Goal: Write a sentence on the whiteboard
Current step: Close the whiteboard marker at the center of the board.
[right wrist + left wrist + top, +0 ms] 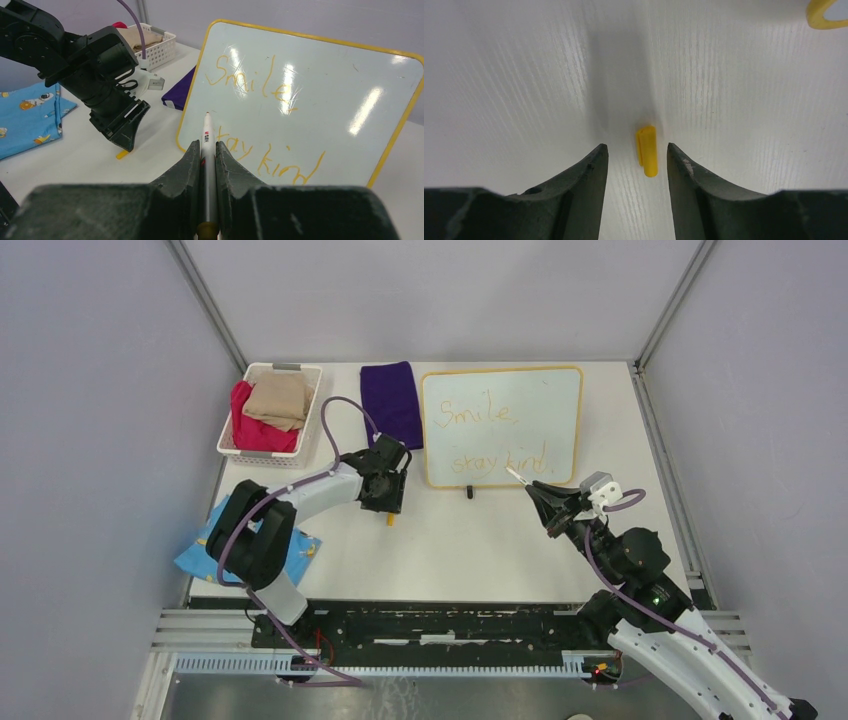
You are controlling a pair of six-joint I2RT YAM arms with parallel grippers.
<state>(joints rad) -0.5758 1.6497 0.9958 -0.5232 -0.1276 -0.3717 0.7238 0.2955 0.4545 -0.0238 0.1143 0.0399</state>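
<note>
The whiteboard (502,425) with a yellow frame stands at the back of the table, also in the right wrist view (320,100). It bears the orange sentence (497,438), "Smile," above "stay kind" (272,125). My right gripper (532,487) is shut on a white marker (207,150), tip pointing at the board's lower right, just off it. My left gripper (388,508) is open, pointing down above the yellow marker cap (647,150), which lies on the table between the fingers (591,172) and also shows in the top view (390,521).
A white basket (268,412) with red and tan cloths stands at the back left. A purple cloth (391,402) lies left of the board. A blue patterned cloth (215,548) lies at the front left.
</note>
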